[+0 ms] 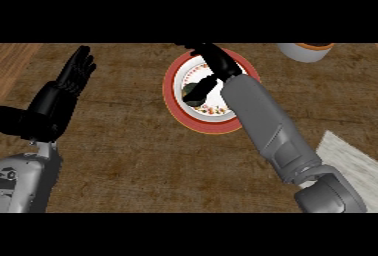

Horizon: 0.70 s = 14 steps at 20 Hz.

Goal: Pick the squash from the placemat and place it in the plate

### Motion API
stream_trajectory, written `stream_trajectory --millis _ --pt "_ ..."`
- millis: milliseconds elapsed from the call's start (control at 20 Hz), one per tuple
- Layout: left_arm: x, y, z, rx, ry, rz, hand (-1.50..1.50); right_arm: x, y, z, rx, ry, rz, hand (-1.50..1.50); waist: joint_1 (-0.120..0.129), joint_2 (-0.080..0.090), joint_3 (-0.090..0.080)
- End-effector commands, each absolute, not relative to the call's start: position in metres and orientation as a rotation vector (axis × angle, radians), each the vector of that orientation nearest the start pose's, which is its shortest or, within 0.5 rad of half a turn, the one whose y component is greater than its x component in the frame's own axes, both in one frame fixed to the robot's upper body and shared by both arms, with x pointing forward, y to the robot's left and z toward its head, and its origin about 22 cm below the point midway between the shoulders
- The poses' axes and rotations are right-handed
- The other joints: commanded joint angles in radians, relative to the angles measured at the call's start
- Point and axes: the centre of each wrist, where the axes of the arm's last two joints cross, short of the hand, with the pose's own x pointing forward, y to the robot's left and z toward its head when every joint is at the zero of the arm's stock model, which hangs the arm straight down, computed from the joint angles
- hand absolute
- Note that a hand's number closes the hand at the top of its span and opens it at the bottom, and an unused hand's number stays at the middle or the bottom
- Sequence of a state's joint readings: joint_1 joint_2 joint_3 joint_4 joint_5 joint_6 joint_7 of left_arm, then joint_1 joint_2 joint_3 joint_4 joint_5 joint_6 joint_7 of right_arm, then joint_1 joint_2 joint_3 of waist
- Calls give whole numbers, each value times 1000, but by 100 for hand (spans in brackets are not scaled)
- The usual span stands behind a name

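Round red-rimmed plate (171, 95) under black right hand (218, 62), grasp unclear; left hand (71, 77) straight-fingered.

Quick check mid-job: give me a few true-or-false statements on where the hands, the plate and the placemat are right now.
1. The right hand is over the plate. True.
2. The left hand rests on the placemat. False: it is open, fingers up, at the view's left; the placemat is at the right edge.
3. The plate's rim is blue. False: it is red.
4. A dark item, likely the squash, lies on the plate. True.
5. The plate sits on the placemat. False: it sits on the wooden counter, apart from the placemat.
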State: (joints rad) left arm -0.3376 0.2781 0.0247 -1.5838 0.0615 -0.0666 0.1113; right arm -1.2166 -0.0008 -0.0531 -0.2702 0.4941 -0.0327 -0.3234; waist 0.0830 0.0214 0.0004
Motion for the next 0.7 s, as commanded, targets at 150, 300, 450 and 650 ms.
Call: stream_trajectory --millis 150,300,450,650 --pt "308 269 117 90 -1763 -271 0 455 -81 110 41 -1772 661 -150 -27 -5 0" --pt "313 266 109 119 -1766 -262 0 462 -102 119 78 -1782 568 -150 -41 -2 0" --pt "316 267 108 94 -1757 -264 0 465 -118 116 85 -1760 488 -150 -40 0 0" --pt "303 271 102 109 -1769 -263 0 470 -184 114 51 -1756 420 -150 -38 -2 0"
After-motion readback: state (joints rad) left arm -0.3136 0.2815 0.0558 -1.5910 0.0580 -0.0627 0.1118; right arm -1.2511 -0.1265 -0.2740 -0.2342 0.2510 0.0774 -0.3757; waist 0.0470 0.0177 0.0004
